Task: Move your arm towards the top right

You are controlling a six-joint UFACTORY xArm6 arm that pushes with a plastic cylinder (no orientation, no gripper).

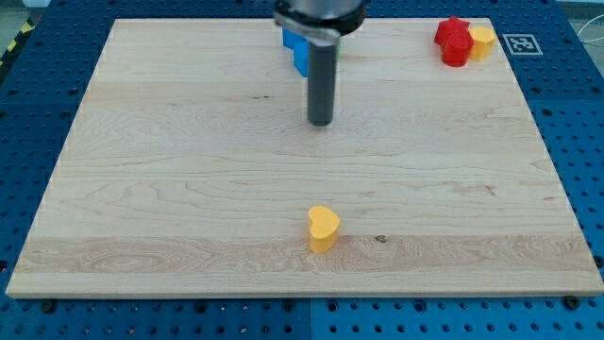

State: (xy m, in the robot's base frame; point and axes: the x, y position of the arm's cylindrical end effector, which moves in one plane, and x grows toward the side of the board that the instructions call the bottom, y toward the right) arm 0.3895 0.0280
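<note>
In the camera view, the pale wooden worktop (189,189) fills most of the scene and lies on a blue perforated bench (28,104). My rod (322,80) comes down from the view's top, a little right of centre, and my tip (321,124) rests on bare wood in the far half of the worktop. There is no end effector with jaws here, only this straight rod, so nothing is spread, pressed together or pinching.

Just to the left of the rod and farther back sits a blue block (297,52). The rod and its mount cover part of it, so its shape cannot be made out well; it may be an angular piece. It lies near the tip but does not appear to touch it.

At the far right corner of the worktop a red block (453,42) stands, looking somewhat star-like, with a yellow block (482,42) touching its right side. Both are well apart from the tip. Between the tip and that corner the wood is bare.

Near the front edge, roughly below the tip, a yellow heart-shaped block (323,228) sits alone, well apart from everything else.

Off the worktop's far right corner a black-and-white marker tag (521,43) lies on the bench.
</note>
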